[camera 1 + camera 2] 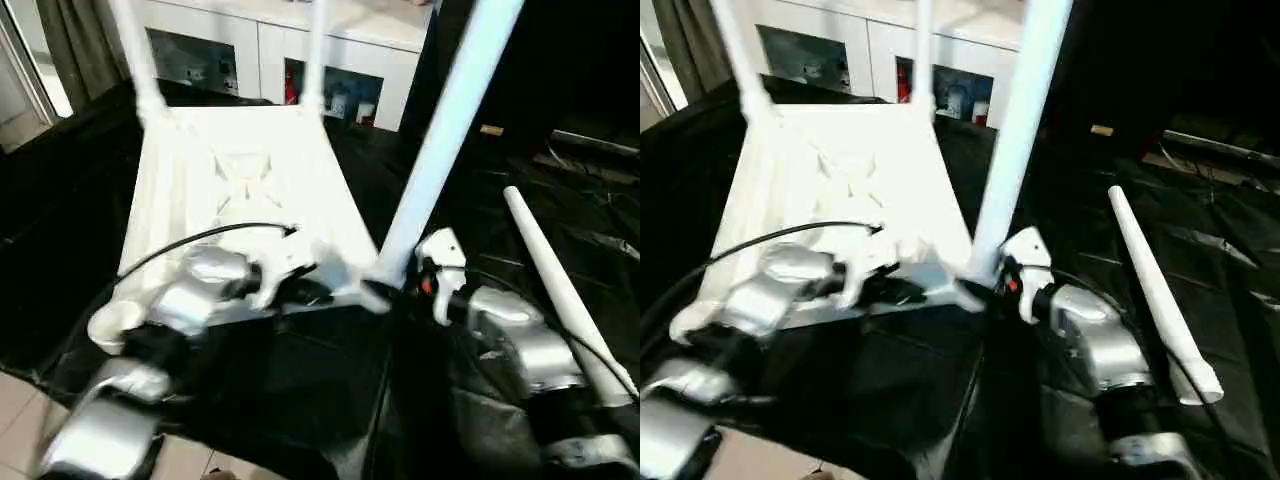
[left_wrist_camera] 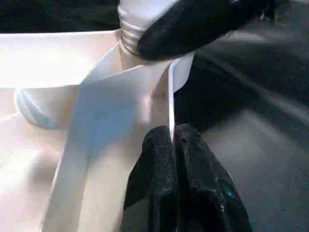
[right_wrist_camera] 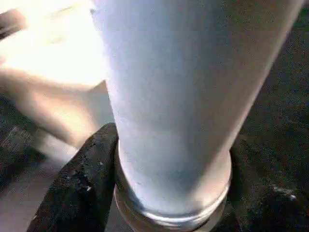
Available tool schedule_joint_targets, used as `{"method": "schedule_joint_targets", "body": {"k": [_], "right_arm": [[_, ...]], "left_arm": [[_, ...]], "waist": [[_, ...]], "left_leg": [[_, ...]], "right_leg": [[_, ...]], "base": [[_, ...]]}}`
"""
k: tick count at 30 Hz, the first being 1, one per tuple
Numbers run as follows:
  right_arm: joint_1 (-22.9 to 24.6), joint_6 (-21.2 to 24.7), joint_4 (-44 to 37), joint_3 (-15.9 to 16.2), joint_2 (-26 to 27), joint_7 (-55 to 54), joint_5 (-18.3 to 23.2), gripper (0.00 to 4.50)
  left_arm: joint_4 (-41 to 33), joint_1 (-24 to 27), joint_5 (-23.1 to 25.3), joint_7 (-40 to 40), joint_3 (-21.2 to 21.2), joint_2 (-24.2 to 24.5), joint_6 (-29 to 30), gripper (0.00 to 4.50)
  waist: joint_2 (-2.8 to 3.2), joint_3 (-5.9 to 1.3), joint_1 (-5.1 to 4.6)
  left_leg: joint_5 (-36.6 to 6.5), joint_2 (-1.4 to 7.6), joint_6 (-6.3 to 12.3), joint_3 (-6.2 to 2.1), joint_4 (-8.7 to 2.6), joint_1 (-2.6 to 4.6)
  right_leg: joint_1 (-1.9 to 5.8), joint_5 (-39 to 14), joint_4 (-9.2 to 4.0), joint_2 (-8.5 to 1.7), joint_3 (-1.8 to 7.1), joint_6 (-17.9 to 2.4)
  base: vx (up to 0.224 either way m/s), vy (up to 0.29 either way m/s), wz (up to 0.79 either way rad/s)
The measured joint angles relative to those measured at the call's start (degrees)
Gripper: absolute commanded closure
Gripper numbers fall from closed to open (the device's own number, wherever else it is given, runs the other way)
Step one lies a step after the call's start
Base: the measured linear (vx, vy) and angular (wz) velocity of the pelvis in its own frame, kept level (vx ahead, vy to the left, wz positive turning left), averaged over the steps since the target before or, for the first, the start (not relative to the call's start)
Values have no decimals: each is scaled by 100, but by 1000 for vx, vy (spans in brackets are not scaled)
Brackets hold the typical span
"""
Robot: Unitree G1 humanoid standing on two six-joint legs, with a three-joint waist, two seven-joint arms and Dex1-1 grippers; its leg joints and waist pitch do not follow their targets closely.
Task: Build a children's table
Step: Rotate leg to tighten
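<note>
The white plastic tabletop (image 1: 240, 190) lies underside-up on the black sheet, two far tube legs (image 1: 137, 60) standing, the right gripper (image 3: 169, 193) clamped round a third at the near socket, the left gripper (image 2: 173, 145) pinching the rim, and a fourth leg (image 1: 560, 290) lying loose alongside.

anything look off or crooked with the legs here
Yes: the near-right leg, gripped at its base by the right hand, leans right instead of standing straight in its corner socket. A spare leg lies loose on the black sheet.
</note>
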Motion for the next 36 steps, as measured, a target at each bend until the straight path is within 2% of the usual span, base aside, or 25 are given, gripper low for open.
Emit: {"method": "schedule_joint_targets", "body": {"k": [5, 9, 10, 13, 14, 22, 28, 35, 36], "right_arm": [[-362, 2, 427, -343, 452, -1343, -75, 176], [-388, -246, 540, -286, 476, -1494, -311, 176], [-388, -269, 549, -284, 476, -1491, -331, 120], [-386, -345, 574, -246, 468, -1427, -408, 104], [-385, -367, 575, -207, 447, -1363, -426, 77], [-129, -501, 307, 279, -272, 58, -418, 77], [151, -468, -190, 537, -878, 1589, -106, 77], [153, -486, -443, 567, -1071, 2389, 182, 77], [153, -487, -453, 567, -1074, 2415, 212, 110]], "left_arm": [[236, -150, 142, 858, 20, -533, 245, 450], [237, -154, 160, 934, 20, -621, 280, 450], [237, -154, 160, 932, 21, -622, 280, 450], [237, -155, 161, 916, 30, -616, 267, 450], [237, -154, 161, 896, 31, -597, 253, 450], [50, -27, 96, 304, 35, -202, 48, 450], [-404, 274, -176, -866, 5, 395, -117, 450], [-678, 415, -311, -1569, -55, 766, -170, 450], [-679, 415, -313, -1588, -55, 782, -173, 450]], "waist": [[15, -10, 10], [29, -19, 11], [31, -20, 11], [32, -20, 11], [32, -20, 4], [29, -17, -4], [32, -13, 3], [25, -8, 21], [25, -8, 22]], "left_leg": [[0, -4, 1, -1, -5, 4], [-1, -5, 2, 0, -4, 2], [-1, -5, 2, 0, -5, 2], [-1, -4, 3, 0, -8, 2], [-1, -4, 3, 0, -9, 1], [-1, 2, 2, -3, -18, 0], [-1, 4, 3, -2, -23, -6], [-6, 6, 10, 3, -13, -9], [-6, 6, 11, 3, -14, -9]], "right_leg": [[5, -1, -2, -2, 1, 4], [6, -1, -5, -3, 2, 6], [6, -2, -5, -2, 2, 6], [4, -2, -3, -2, 0, 6], [3, -2, -4, -2, 0, 7], [-3, -2, -4, 3, -7, 7], [-8, -2, -4, 3, -7, 7], [-13, 9, -10, 0, -3, -17], [-12, 8, -10, 0, -3, -17]], "base": [[0, 0, 0], [0, 0, 0], [0, 0, 0], [0, 0, 0], [0, 0, 0], [0, 0, 0], [0, 0, 0], [0, 0, 0], [0, 0, 0]]}}
